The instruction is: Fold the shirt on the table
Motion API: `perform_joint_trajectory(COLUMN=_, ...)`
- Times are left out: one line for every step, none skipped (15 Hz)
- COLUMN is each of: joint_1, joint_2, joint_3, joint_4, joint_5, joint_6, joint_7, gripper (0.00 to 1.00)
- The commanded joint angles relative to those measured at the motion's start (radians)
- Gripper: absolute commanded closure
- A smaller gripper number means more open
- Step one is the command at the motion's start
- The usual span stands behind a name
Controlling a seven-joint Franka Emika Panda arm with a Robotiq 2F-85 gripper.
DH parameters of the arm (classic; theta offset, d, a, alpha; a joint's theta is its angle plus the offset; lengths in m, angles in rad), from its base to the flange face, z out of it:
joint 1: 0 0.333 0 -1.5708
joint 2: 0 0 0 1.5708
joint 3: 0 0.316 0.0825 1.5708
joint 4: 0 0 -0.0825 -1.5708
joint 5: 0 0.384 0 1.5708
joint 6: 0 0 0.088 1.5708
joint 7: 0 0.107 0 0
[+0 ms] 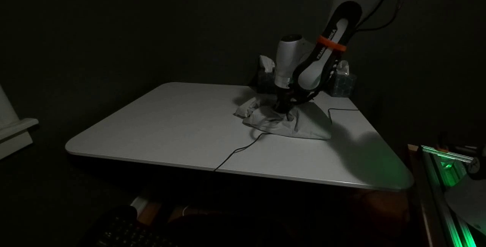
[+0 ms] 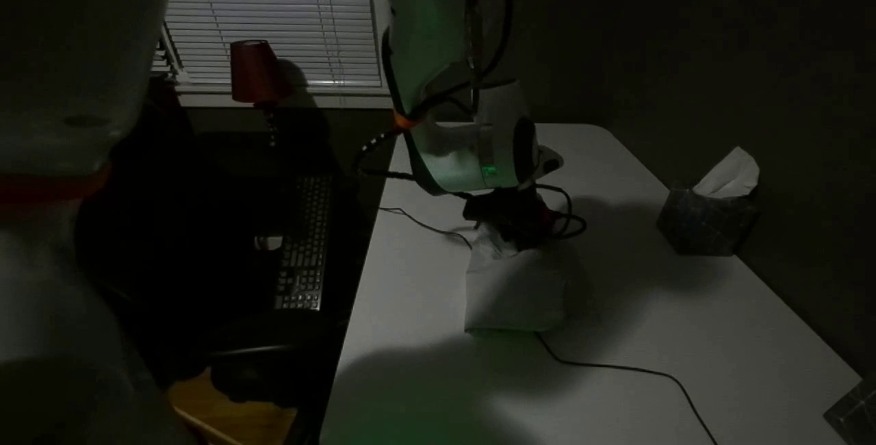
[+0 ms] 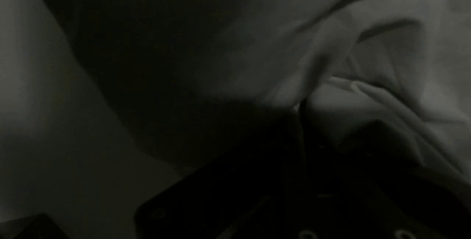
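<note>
jaws pinch the shirt (image 1: 303,124), long axis along the table (image 1: 163,125), crumpled end toward blinds (image 2: 280,7).

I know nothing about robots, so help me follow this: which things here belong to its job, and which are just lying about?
For the job:
shirt, the thing to fold
gripper, apparently pinching the shirt
table, the work surface

Just lying about:
tissue box
another tissue box
thin cable
keyboard
red lamp
</note>
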Motion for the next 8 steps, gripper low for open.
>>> perform_joint_trajectory(joint_1=-0.029, joint_2=0.08, joint_3=0.012, joint_4=0.076, joint_5=0.169, joint_6=0.012, joint_7=-0.211, gripper=0.99)
perform_joint_trajectory(joint_1=-0.029, joint_2=0.09, joint_3=0.009, joint_4=0.093, joint_5=0.199, joint_6=0.007, joint_7=-0.241, gripper=0.99)
perform_joint_trajectory(joint_1=-0.03, joint_2=0.092, joint_3=0.01, joint_4=0.104, joint_5=0.228, joint_6=0.002, joint_7=-0.265, gripper=0.71)
perform_joint_trajectory(joint_1=-0.031, joint_2=0.094, joint_3=0.011, joint_4=0.113, joint_5=0.253, joint_6=0.0, joint_7=-0.284, gripper=0.7)
perform_joint_trajectory(joint_1=-0.035, joint_2=0.09, joint_3=0.016, joint_4=0.12, joint_5=0.279, joint_6=-0.004, joint_7=-0.3, gripper=0.64)
perform_joint_trajectory(joint_1=-0.042, joint_2=0.085, joint_3=0.026, joint_4=0.126, joint_5=0.308, joint_6=-0.018, joint_7=-0.312, gripper=0.56)
perform_joint_trajectory(joint_1=-0.044, joint_2=0.073, joint_3=0.032, joint_4=0.128, joint_5=0.337, joint_6=-0.038, joint_7=-0.319, gripper=0.5)
perform_joint_trajectory(joint_1=-0.05, joint_2=0.053, joint_3=0.047, joint_4=0.129, joint_5=0.371, joint_6=-0.076, joint_7=-0.326, gripper=0.42)
